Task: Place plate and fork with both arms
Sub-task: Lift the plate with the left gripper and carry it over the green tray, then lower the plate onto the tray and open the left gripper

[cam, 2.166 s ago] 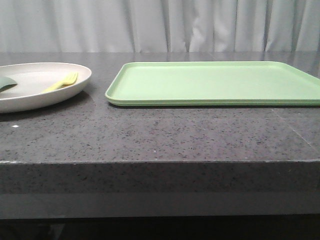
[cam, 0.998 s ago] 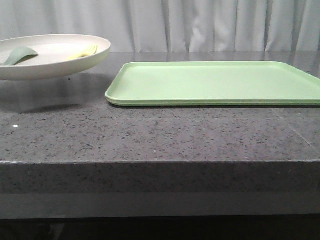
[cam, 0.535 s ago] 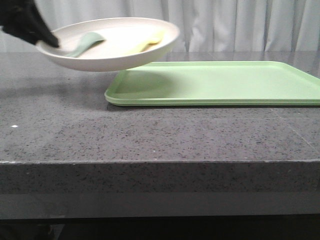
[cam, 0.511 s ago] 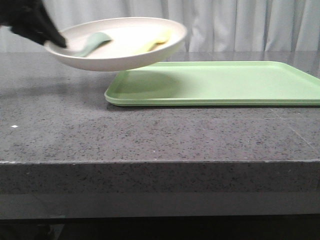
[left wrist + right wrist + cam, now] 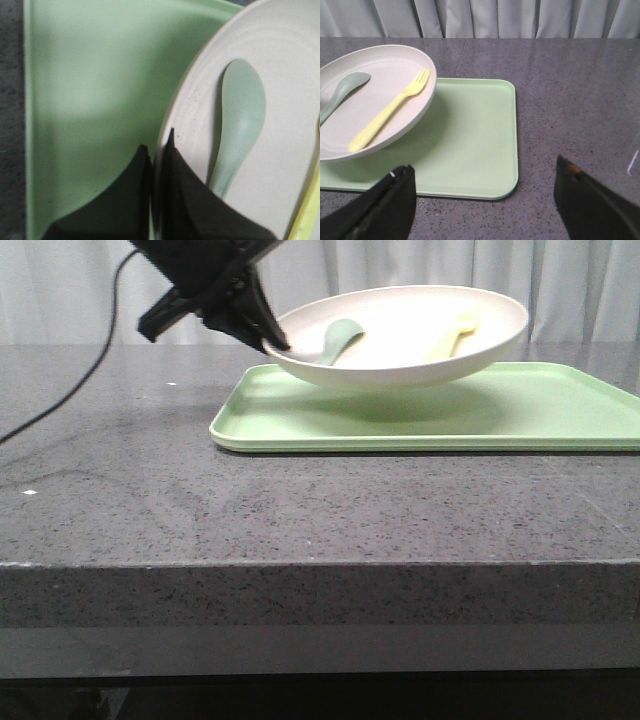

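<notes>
- Above the left part of the light-green tray (image 5: 430, 405), the plate (image 5: 400, 340) hangs in the air, tilted so its right side sits higher, casting a shadow on the tray below
- Left gripper (image 5: 262, 338) reaches in from the upper left; its dark jaws are clenched on the plate's left rim, one finger (image 5: 172, 195) inside the rim and the other under it, as the left wrist view shows
- Inside the plate lies the fork (image 5: 390, 111), pale yellow, tines pointing toward the far side, on the right half of the dish
- Beside it, on the plate's left half, rests a muted-green spoon (image 5: 240, 120), its bowl toward the far side and its handle running toward the clamped rim
- Right gripper (image 5: 485, 205) shows only in its own wrist view, jaws spread wide and released, holding nothing, hovering over the near right part of the bench (image 5: 300, 510), apart from the tray
- The tray lies flat on the dark speckled bench, with pale curtains (image 5: 560, 280) behind
- A black cable (image 5: 95, 360) trails from the left arm down toward the bench
</notes>
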You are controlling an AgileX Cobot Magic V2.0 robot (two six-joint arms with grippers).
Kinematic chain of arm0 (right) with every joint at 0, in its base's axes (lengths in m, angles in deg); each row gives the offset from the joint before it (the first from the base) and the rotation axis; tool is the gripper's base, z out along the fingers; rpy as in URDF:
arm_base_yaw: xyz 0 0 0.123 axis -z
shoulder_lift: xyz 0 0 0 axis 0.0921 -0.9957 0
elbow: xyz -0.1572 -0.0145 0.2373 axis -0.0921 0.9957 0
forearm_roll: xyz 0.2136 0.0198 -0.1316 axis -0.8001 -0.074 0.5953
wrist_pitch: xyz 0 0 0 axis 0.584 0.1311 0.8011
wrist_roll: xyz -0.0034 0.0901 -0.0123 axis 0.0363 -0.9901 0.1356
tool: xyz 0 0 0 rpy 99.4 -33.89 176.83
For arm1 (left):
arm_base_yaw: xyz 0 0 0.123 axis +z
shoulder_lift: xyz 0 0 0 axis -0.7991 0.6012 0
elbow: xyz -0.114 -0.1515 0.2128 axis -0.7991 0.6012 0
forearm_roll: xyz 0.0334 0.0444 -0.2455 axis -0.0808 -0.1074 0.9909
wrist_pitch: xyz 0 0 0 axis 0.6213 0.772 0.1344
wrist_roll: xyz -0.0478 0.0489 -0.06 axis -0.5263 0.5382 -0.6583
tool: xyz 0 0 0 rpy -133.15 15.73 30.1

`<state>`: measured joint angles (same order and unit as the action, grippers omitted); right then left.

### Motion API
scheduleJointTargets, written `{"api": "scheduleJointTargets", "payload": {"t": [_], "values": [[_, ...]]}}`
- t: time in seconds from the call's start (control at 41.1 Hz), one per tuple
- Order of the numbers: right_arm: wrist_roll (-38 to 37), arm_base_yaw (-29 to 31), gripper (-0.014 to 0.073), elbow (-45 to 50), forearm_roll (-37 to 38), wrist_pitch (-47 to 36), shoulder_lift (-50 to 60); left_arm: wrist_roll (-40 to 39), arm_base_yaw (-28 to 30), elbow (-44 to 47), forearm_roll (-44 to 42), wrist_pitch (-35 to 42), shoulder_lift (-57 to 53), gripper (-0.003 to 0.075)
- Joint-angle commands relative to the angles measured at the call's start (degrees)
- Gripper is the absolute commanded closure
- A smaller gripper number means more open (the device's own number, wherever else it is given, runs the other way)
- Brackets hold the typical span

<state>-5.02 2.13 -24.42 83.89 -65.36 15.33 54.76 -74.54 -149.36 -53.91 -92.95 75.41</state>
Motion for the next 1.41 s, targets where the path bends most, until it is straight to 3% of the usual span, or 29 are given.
{"api": "scheduleJointTargets", "payload": {"t": [0.0, 0.9, 1.241, 1.387], "values": [[0.7, 0.1, 0.0002, -2.0, 0.4, -4.3, -0.2, -2.6, -1.7, -3.6, 1.3, 4.3, -2.1, 0.0738], [0.7, 0.0, 0.0002, -2.0, 0.4, -4.3, -0.2, -3.9, -4.2, -4.5, 1.3, 5.8, 2.0, 0.0732], [0.7, 0.0, 0.0002, -2.0, 0.4, -4.3, -0.2, -3.7, -4.2, -4.6, 1.2, 5.8, 2.0, 0.0489], [0.7, 0.0, 0.0002, -2.0, 0.4, -4.3, -0.2, -2.5, -3.6, -7.1, 0.9, 2.4, 1.4, 0.04]]}}
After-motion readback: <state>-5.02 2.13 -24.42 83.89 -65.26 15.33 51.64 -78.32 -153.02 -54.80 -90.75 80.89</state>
